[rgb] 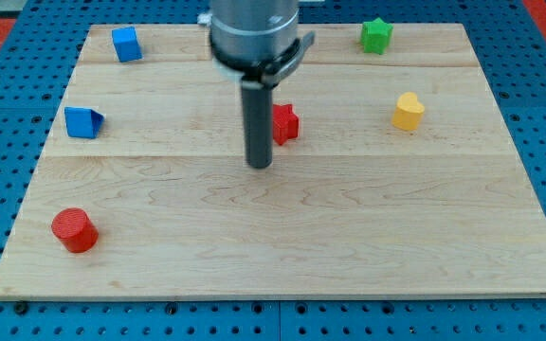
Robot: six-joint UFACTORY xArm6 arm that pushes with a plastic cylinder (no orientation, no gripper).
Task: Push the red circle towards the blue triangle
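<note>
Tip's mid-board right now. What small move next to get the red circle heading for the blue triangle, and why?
Probably slide my tip toward the view's bottom left, to just below the red circle. The blue triangle sits almost straight above the circle, so the push should come from underneath; the tip is now far off, beside the red star.

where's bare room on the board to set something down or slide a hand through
Widest free patch: the lower right, below the yellow block and right of my tip. Also free: the stretch between the red circle and my tip. Crowded: the centre, where my tip sits just left of the red star-like block.
</note>
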